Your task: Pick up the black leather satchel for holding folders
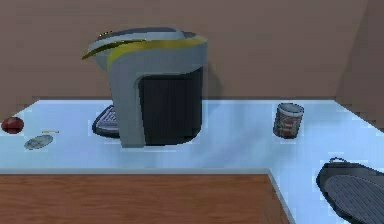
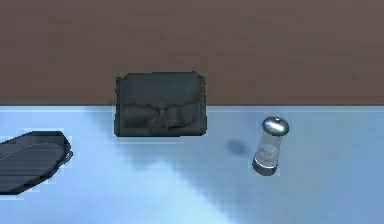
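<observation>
Now approach step: satchel (image 2: 160,104) on counter (image 2: 190,190), shaker (image 2: 268,146) near satchel; next, reach out to satchel; pincer state cannot tell.

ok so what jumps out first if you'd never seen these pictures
In the forward view, a big grey and yellow coffee machine stands in the middle, a small can to its right. In the arm side view, the black satchel sits by the brown wall, with a glass shaker at its right.

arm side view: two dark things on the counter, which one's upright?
The boxy black satchel standing by the wall, mid-view; the other is a flat pan lying at the left edge.
</observation>
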Tool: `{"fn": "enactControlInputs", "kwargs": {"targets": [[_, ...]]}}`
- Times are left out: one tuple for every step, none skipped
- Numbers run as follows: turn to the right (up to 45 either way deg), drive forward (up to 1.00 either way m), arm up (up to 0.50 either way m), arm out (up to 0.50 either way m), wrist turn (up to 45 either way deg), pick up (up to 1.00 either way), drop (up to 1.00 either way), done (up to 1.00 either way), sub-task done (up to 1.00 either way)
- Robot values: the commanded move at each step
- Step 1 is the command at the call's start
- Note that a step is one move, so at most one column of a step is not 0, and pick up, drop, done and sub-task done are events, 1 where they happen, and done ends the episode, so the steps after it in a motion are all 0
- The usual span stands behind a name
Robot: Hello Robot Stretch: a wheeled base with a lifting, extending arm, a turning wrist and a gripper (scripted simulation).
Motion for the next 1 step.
{"fn": "enactControlInputs", "kwargs": {"targets": [[0.0, 0.00, 0.38, 0.00, 0.0, 0.00, 0.00, 0.00, 0.00]]}}
